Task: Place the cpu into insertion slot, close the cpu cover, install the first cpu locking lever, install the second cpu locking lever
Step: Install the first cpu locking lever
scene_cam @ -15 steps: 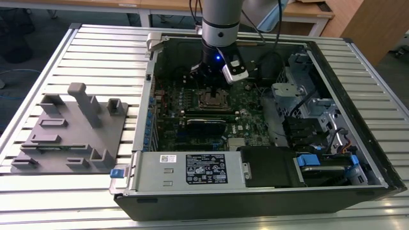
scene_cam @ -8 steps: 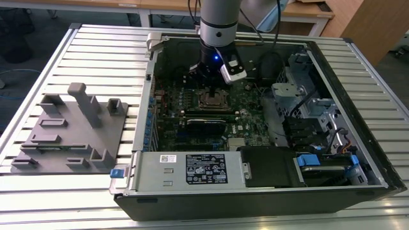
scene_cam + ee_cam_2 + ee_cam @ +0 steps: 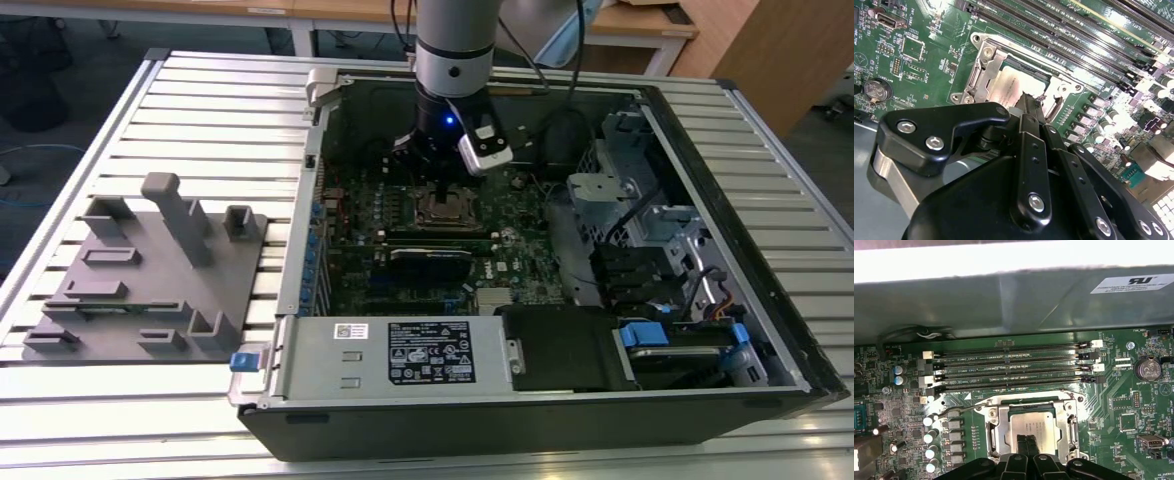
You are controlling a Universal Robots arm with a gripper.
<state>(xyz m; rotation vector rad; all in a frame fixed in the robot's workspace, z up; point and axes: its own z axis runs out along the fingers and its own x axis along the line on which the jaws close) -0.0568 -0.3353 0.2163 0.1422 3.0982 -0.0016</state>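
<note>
- The gripper [image 3: 1027,437] is narrow: its two black fingers [image 3: 1021,447] stand almost together, with only a thin line between them, and nothing is held between them.
- In both wrist views the fingertips are low over the pale face of the cpu [image 3: 1033,424]. I cannot tell if they touch it.
- The cpu lies flat in the insertion slot [image 3: 447,210], on the green motherboard [image 3: 1124,405].
- The cpu cover [image 3: 995,432] appears to lie down flat, as a dull metal frame around the cpu.
- Just beside the slot run four long black memory slots [image 3: 1014,367], parallel to each other.
- In the exterior view the arm [image 3: 454,60] comes straight down into the open computer case [image 3: 534,425].
- A power supply box [image 3: 400,355] with a white label sits at the near side of the case.
- The case stands on a table [image 3: 200,110] of pale metal slats.
- On the exterior view's left, a grey fixture [image 3: 147,270] with upright pegs lies on the table, apart from the case.
- Behind the table are wooden desks [image 3: 641,25] and a dark floor [image 3: 80,40].
</note>
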